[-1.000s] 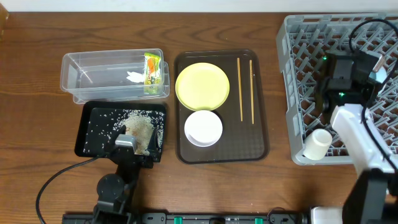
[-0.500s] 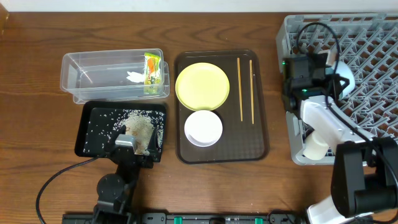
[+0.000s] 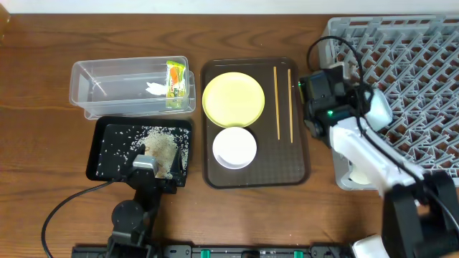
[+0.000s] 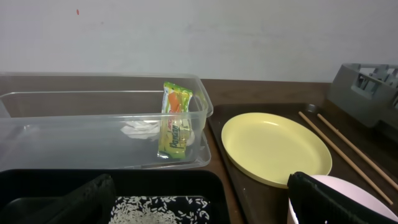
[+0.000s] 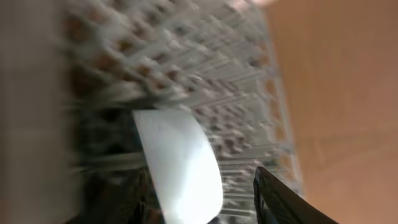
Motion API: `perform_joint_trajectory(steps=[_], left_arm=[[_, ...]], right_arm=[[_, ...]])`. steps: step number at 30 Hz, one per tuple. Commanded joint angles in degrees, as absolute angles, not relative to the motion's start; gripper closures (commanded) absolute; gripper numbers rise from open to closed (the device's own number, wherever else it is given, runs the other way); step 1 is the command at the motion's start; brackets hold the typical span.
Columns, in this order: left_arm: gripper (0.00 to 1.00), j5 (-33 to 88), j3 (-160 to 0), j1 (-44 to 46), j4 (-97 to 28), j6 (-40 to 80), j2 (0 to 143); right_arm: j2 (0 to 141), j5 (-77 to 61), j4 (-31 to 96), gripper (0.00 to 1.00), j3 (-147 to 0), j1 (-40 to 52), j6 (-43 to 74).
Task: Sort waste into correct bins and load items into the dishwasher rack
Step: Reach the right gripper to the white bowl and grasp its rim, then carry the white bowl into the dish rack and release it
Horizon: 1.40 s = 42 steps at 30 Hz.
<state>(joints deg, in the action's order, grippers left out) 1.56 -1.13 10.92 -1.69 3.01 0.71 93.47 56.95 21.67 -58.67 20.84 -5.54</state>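
left pincer (image 4: 200, 182) hangs open above the rice-strewn black tray (image 3: 107, 147), clear tub (image 4: 62, 137) just ahead. right pincer (image 5: 199, 198) at the edge of the grey rack (image 3: 416, 50); white cup in its grip.

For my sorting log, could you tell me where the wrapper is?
Overhead, upper left: the wrapper is inside the clear tub, at its right end, beside the tissue.

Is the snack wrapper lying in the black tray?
No, the snack wrapper stands inside the clear tub, beside the white tissue.
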Motion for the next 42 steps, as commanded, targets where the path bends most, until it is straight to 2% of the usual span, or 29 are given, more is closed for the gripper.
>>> perform_joint_trajectory(steps=[1,5,7,12,16,20,22,24,26,33,36,42], left_arm=[[0.09,0.86,-0.23,10.57,-4.03,3.25,0.62],[0.09,0.89,-0.23,10.57,-4.03,3.25,0.62],[0.09,0.86,-0.23,10.57,-4.03,3.25,0.62],[0.09,0.86,-0.23,10.57,-4.03,3.25,0.62],[0.09,0.86,-0.23,10.57,-4.03,3.25,0.62],[0.09,0.86,-0.23,10.57,-4.03,3.25,0.62],[0.09,0.89,-0.23,10.57,-4.03,3.25,0.62],[0.09,0.86,-0.23,10.57,-4.03,3.25,0.62],[0.09,0.86,-0.23,10.57,-4.03,3.25,0.62],[0.09,0.89,-0.23,10.57,-4.03,3.25,0.62],[0.09,0.86,-0.23,10.57,-4.03,3.25,0.62],[0.09,0.86,-0.23,10.57,-4.03,3.25,0.62]], right_arm=[[86.65,36.42,25.3,0.47,-59.29,24.21,0.69],[82.13,5.52,31.99,0.55,-59.24,28.42,13.43],[82.26,-4.69,33.74,0.6,-59.11,30.46,18.96],[86.35,-10.15,34.35,0.61,-57.32,36.8,34.33],[91.37,-6.02,34.09,0.59,-57.3,40.77,39.46],[96.14,1.85,32.95,0.51,-57.3,41.43,43.7],[98.32,2.15,31.38,0.58,-57.3,41.01,43.64],[100.09,2.02,30.65,0.88,-57.3,40.51,43.64],[100.29,1.89,31.29,0.99,-57.3,40.03,43.64],[90.96,3.9,34.26,0.99,-57.32,36.91,36.4],[83.53,13.58,37.54,0.99,-57.32,33.63,33.19],[70.13,44.88,39.64,0.99,-57.32,23.24,26.65]])
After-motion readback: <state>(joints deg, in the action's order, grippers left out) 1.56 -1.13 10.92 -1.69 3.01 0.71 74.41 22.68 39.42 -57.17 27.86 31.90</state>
